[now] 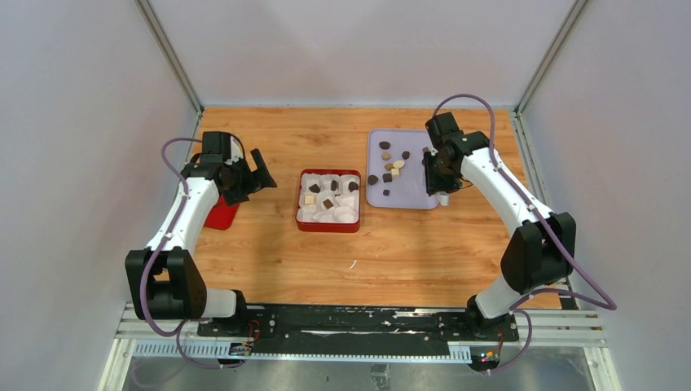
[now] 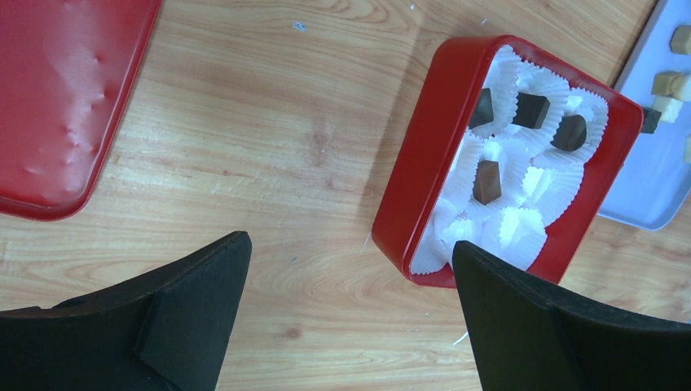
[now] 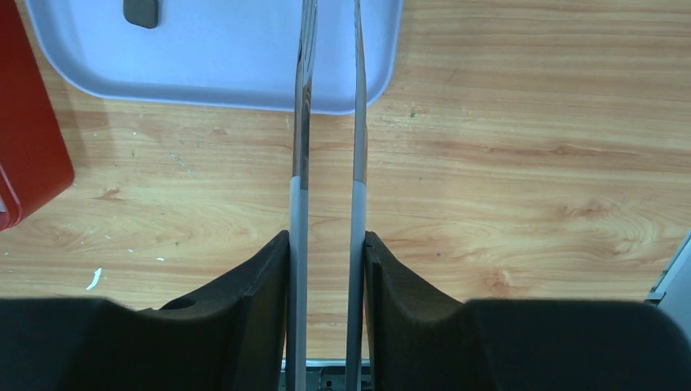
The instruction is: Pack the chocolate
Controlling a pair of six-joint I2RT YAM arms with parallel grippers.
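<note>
Your right pincer [image 3: 326, 238] pinches tweezers [image 3: 302, 122], their blades reaching over the tray [image 3: 220, 73] ahead. Most chocolate [image 1: 398, 164] lies loose there, unpacked. Left pincer [image 2: 350, 248] is spread and idle. The red box [image 2: 411, 175] beyond it holds a few pieces, with several cups [image 2: 521, 232] empty.

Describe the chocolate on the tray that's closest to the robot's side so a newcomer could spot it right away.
On the wooden table, find the lavender tray right of the red box. Near the tray's near edge, toward its left corner, lies one small dark chocolate. It sits alone, closer to the arms than every other piece on the tray.
</note>
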